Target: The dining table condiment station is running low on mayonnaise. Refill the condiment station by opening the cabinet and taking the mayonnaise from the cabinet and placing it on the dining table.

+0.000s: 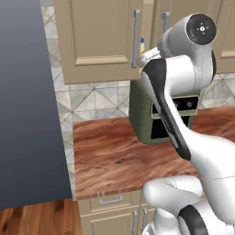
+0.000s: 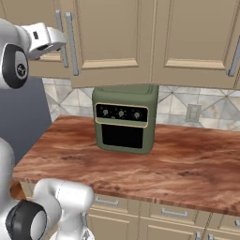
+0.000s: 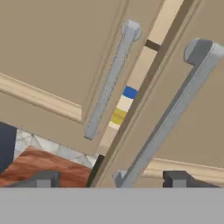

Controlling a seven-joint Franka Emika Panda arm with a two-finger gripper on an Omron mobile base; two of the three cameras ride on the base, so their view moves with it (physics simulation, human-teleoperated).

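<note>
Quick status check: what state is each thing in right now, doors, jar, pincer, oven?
cabinet: doors ajar, narrow gap between them.
mayonnaise: inside the cabinet, glimpsed through the gap.
pincer: open, holding nothing, close to the right door's handle.
green oven: on the counter, door shut.

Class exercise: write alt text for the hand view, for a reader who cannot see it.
Close-up of tan cabinet doors parted by a narrow gap, through which a slice of the blue-lidded mayonnaise jar shows. Two silver bar handles flank the gap, and the open gripper sits just below the nearer handle. A corner of wood counter appears at lower left.
</note>
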